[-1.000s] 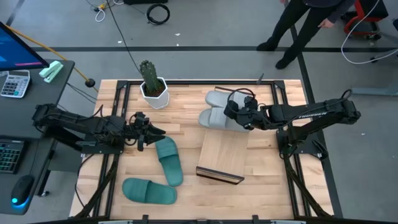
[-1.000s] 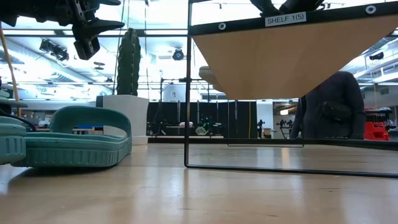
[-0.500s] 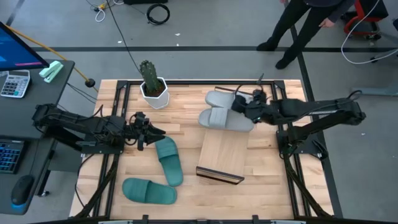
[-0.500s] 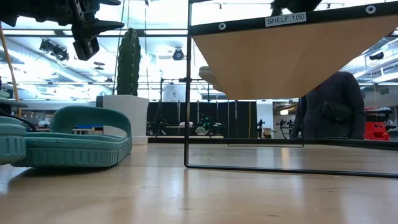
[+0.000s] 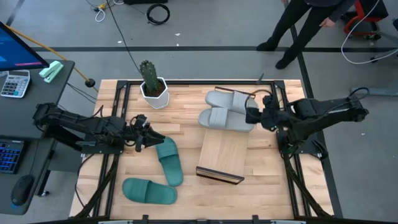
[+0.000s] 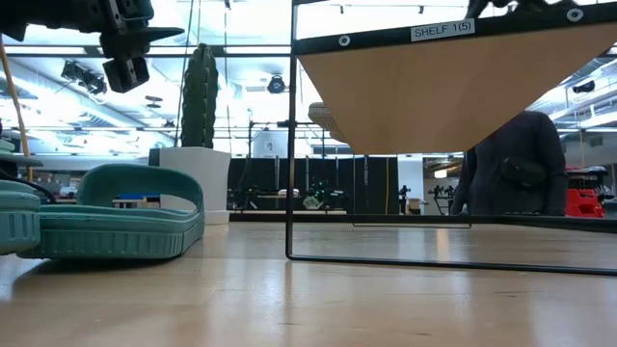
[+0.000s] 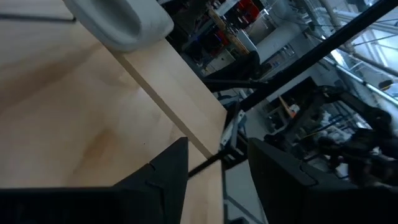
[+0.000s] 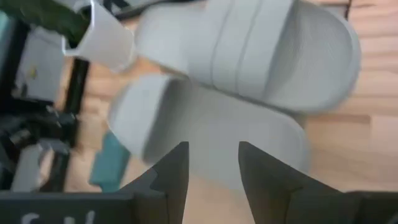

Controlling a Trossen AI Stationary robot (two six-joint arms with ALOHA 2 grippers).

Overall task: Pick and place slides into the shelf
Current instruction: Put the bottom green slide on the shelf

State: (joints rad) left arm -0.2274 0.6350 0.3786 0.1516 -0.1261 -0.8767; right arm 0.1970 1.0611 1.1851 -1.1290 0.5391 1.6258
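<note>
Two light grey slides [image 5: 222, 99] [image 5: 222, 119] lie side by side, soles down on top of the shelf [image 5: 222, 155], at its far end. In the right wrist view they are the far slide [image 8: 273, 50] and the near slide [image 8: 217, 124]. My right gripper [image 5: 254, 116] [image 8: 213, 165] is open at their right ends, clear of them. Two teal slides [image 5: 169, 160] [image 5: 148, 190] lie flat near the left front. My left gripper [image 5: 148, 134] [image 7: 217, 168] is open in the air beside the farther teal slide's far end.
A cactus in a white pot [image 5: 151, 84] stands at the far edge, left of the grey slides. The shelf [image 6: 443, 87] stands close in front of the low camera, beside a teal slide [image 6: 116, 217]. A person [image 5: 298, 25] stands beyond the far edge.
My right gripper has drawn back from over the grey slides' right ends toward the table's right edge. The grey slides lie where they were.
</note>
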